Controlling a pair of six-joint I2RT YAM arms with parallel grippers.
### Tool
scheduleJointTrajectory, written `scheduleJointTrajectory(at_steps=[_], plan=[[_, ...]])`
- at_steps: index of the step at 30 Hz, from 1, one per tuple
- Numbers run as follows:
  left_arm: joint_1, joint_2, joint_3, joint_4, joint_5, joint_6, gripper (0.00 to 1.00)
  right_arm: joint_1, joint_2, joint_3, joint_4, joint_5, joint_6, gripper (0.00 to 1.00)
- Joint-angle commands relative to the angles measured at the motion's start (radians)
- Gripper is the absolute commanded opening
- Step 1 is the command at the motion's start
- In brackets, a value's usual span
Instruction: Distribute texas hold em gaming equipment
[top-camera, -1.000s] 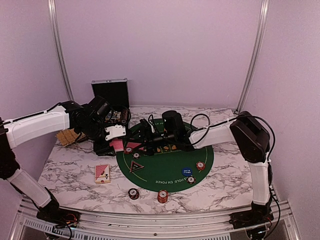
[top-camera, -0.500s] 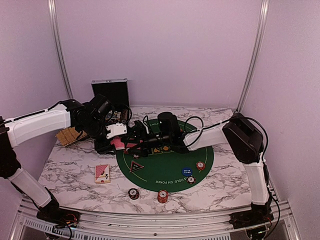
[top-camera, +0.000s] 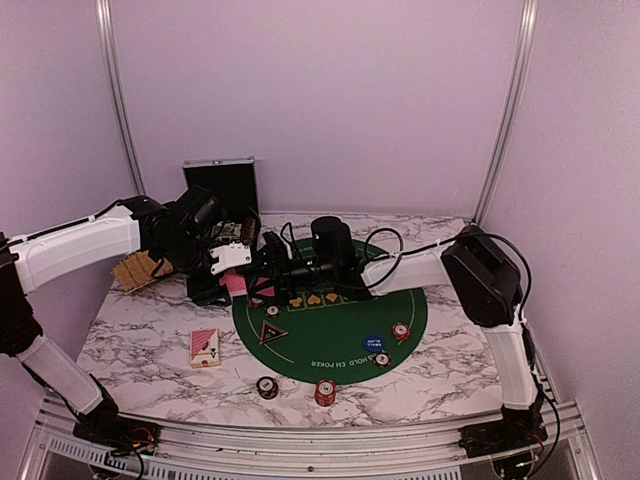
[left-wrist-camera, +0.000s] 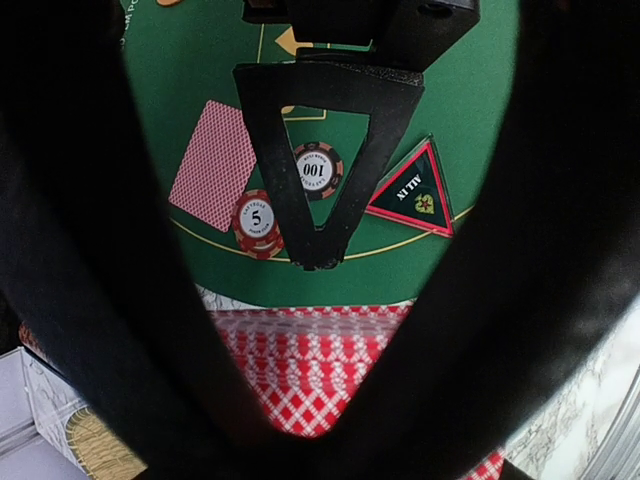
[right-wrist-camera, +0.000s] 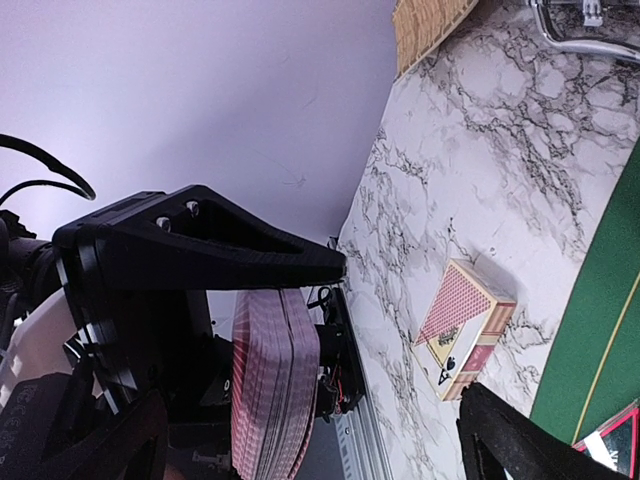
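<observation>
Surroundings: a silver case (top-camera: 221, 184) stands at the back left of the marble table (top-camera: 440, 385) with its black-lined lid upright. The left arm crosses in front of it, so I cannot tell what it holds. A woven brown block (top-camera: 135, 270) lies beside that arm near the left edge. A card box (top-camera: 204, 347) lies flat on bare marble, apart from the green mat (top-camera: 340, 335).

Tools: the left gripper (top-camera: 228, 272) is clamped on the deck of red-backed cards (left-wrist-camera: 320, 375) at the mat's left rim. The right gripper (top-camera: 268, 270) reaches across the mat to the same spot with its jaws apart. Its arm covers the far part of the mat.

Left wrist view only: a single card (left-wrist-camera: 213, 165) lies face down on the mat, with the red-white "5" chip (left-wrist-camera: 256, 217) touching its corner. The dark "100" chip (left-wrist-camera: 318, 170) shows through the open frame of the right finger (left-wrist-camera: 275, 170). The triangular ALL IN marker (left-wrist-camera: 415, 195) is just beside that chip.

Right wrist view only: the deck is seen edge-on, just under the upper finger; I cannot tell whether they touch.

Overhead view only: the blue button (top-camera: 374, 343) sits on the mat's near right. Two mat chips (top-camera: 401, 331) lie close by it. Two front chips (top-camera: 325, 392) sit off the mat on the marble.
</observation>
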Motion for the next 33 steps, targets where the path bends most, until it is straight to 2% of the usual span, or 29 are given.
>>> scheduleJointTrajectory(at_steps=[1, 10, 21, 33], plan=[[-0.006, 0.011, 0.037, 0.004, 0.012, -0.015, 0.00, 0.034, 0.049, 0.069, 0.019, -0.015, 0.032, 0.99], [-0.008, 0.024, 0.064, 0.007, 0.018, -0.028, 0.00, 0.060, 0.133, 0.148, 0.079, -0.034, 0.113, 0.96], [-0.008, 0.004, 0.070, 0.036, 0.021, -0.054, 0.00, 0.044, 0.149, -0.017, 0.503, -0.012, 0.404, 0.93], [-0.024, 0.008, 0.066, 0.038, 0.014, -0.042, 0.00, 0.037, 0.135, 0.044, 0.378, -0.013, 0.345, 0.94]])
